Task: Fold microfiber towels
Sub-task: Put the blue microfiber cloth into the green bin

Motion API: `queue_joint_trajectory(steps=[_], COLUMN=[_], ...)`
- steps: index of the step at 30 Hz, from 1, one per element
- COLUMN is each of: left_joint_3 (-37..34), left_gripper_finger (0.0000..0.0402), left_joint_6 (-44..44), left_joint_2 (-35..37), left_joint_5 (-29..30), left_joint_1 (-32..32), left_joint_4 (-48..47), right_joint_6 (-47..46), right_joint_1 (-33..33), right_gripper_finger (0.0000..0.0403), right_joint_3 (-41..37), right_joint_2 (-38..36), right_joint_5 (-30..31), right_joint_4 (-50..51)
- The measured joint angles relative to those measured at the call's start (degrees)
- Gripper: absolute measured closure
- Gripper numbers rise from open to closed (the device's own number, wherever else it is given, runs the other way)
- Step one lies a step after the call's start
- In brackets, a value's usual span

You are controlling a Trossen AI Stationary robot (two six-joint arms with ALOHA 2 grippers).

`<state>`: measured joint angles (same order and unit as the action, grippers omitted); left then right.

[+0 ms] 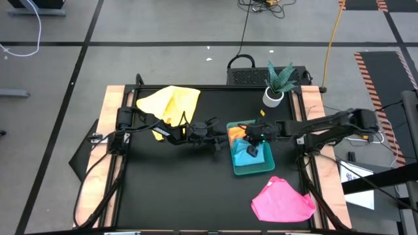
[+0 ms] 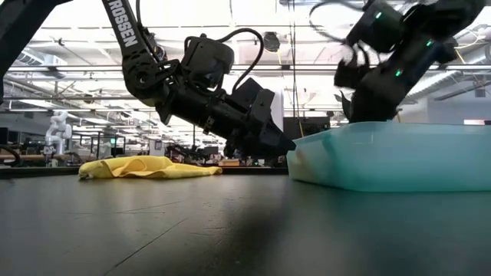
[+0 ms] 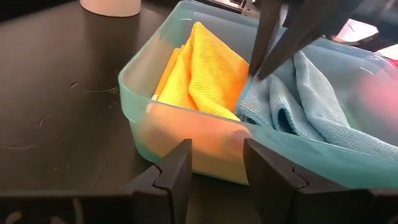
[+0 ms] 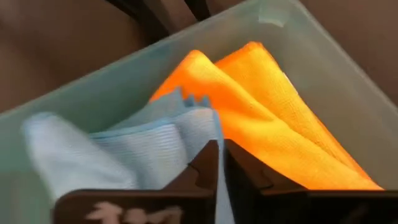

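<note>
A green tray (image 1: pixel 261 171) stands right of the table's middle. In it lie a folded orange towel (image 3: pixel 199 68) at the far end and a rumpled light blue towel (image 3: pixel 305 99) beside it. My right gripper (image 4: pixel 219 152) reaches down into the tray and is shut on the blue towel. My left gripper (image 3: pixel 214 155) stands open just outside the tray's left wall (image 3: pixel 186 134); whether it touches the wall cannot be told. A yellow towel (image 1: pixel 171 104) lies loose at the far left, and a pink towel (image 1: pixel 281 201) lies at the near right. My right gripper pinches the light blue towel's edge (image 4: pixel 217 127) between its two fingers, next to the orange towel. The fingers (image 3: pixel 267 56) slant down from the table's right. The towel rests in the tray, slack; one layer or several, I cannot tell.
A potted plant in a white pot (image 1: pixel 277 85) stands at the far edge, right of the middle. The black tabletop (image 1: pixel 176 189) lies bare at the near left and middle.
</note>
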<state>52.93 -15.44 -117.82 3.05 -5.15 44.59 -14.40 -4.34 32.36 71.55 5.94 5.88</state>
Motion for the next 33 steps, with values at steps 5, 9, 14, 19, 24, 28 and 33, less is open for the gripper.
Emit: queue_joint_trajectory(steps=[5,9,14,19,24,28,33], left_joint_3=[0.2,0.2,0.2,0.2,0.2,0.2,0.2], left_gripper_finger=[0.0257,0.0257,0.0257,0.0257,0.0257,0.0257,0.0257], left_joint_6=[0.4,0.6,0.4,0.3,0.3,0.3,0.3], left_joint_2=[0.0,0.0,0.0,0.0,0.0,0.0,-0.1], left_joint_5=[0.0,0.0,0.0,0.2,0.2,0.2,0.1], left_joint_1=[-0.3,-0.8,-1.3,-1.3,-1.3,-1.0,-0.3], left_joint_4=[0.0,0.1,0.5,0.2,0.1,-0.2,0.4], right_joint_6=[1.7,5.9,10.2,12.1,10.9,5.4,3.0], right_joint_1=[-1.2,-1.1,-0.7,-0.8,-0.7,-0.7,2.9], right_gripper_finger=[0.0389,0.0399,0.0399,0.0400,0.0379,0.0342,0.0316], right_joint_3=[0.0,0.0,0.0,0.0,0.0,0.0,0.0], right_joint_2=[7.5,10.4,10.3,6.1,-0.3,-4.5,-3.9], right_joint_5=[-5.7,-14.4,-19.7,-19.5,-19.5,-18.6,-17.9], right_joint_4=[-5.3,-9.8,-11.6,-9.9,-6.3,-3.7,-4.2])
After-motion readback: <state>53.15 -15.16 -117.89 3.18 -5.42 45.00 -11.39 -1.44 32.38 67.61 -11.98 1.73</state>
